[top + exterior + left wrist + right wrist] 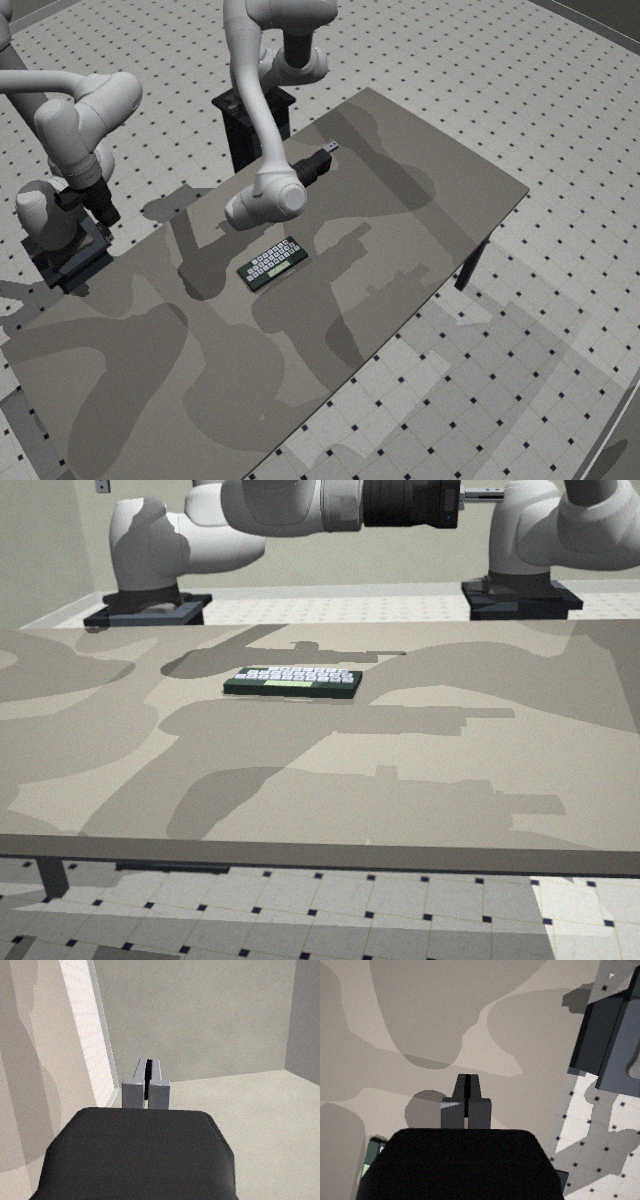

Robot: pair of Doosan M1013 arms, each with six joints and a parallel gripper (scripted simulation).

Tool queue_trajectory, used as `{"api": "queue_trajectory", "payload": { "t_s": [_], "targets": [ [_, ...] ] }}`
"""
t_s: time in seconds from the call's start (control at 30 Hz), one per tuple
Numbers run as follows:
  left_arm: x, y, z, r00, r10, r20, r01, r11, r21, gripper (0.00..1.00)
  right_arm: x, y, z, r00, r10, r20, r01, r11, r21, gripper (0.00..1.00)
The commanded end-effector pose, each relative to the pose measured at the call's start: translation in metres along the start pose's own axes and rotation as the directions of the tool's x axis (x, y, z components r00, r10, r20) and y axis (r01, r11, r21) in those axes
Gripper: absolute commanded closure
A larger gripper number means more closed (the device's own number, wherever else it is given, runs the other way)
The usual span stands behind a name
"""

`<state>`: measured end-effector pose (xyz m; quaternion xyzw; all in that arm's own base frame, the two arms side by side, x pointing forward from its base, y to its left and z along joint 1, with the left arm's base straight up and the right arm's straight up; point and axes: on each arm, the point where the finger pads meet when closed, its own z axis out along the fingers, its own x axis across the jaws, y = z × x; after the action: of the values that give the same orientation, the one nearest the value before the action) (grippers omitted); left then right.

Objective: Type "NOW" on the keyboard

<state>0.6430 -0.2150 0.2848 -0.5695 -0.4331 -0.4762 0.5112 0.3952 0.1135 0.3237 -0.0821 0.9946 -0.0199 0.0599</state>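
Observation:
A small dark green keyboard (274, 267) (293, 682) lies on the table, with white keys and a pale green space bar; the letters are too small to read. One end of the keyboard (373, 1151) shows at the lower left in the right wrist view. My left gripper (334, 145) (500, 494) (149, 1072) is shut and empty, level and high above the table, off one end of the keyboard. My right gripper (107, 233) (468, 1087) is shut and empty, pointing down near its own base, well away from the keyboard.
The table (320, 434) (413, 821) carries broad arm shadows. The left arm's forearm and wrist (268, 204) reach over the table near the keyboard. The right arm's base (77, 258) (149, 609) and the left arm's base (255, 113) (522, 598) stand by the rear edge.

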Motion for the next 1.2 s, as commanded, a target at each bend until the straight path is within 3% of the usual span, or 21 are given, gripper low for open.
{"api": "queue_trajectory", "payload": {
  "t_s": [0.0,0.53,0.57,0.7,0.83,1.03,1.1,1.17],
  "targets": [
    [0.001,0.000,0.000,1.000,-0.002,0.001,0.002,1.000,0.000,0.83,0.000,0.000,-0.001,1.000,0.000,0.001,0.000,1.000,-0.001,0.83],
    [0.001,0.000,0.000,1.000,-0.002,0.001,0.002,1.000,0.000,0.83,0.000,0.000,-0.001,1.000,0.000,0.001,0.000,1.000,-0.001,0.83],
    [0.001,0.000,0.000,1.000,-0.002,0.001,0.002,1.000,0.000,0.00,0.000,0.000,-0.001,1.000,0.001,0.001,-0.001,1.000,-0.001,1.00],
    [0.001,0.000,0.003,1.000,0.000,0.004,0.000,1.000,0.004,0.00,-0.006,0.005,0.001,0.999,0.043,-0.011,-0.043,0.999,-0.006,1.00],
    [0.002,-0.001,0.016,1.000,0.006,0.017,-0.006,1.000,0.024,0.00,-0.029,0.027,0.009,0.978,0.201,-0.061,-0.202,0.979,-0.016,1.00],
    [0.004,-0.005,0.067,0.997,0.026,0.070,-0.033,0.995,0.097,0.00,-0.058,0.058,0.022,0.909,0.397,-0.127,-0.400,0.916,-0.003,1.00],
    [0.004,-0.005,0.067,0.997,0.026,0.070,-0.033,0.995,0.097,0.00,-0.058,0.058,0.022,0.909,0.397,-0.127,-0.400,0.916,-0.003,1.00],
    [0.005,-0.008,0.093,0.994,0.033,0.100,-0.047,0.990,0.134,0.00,-0.074,0.077,0.031,0.849,0.502,-0.163,-0.506,0.862,0.019,1.00]
  ]
}}
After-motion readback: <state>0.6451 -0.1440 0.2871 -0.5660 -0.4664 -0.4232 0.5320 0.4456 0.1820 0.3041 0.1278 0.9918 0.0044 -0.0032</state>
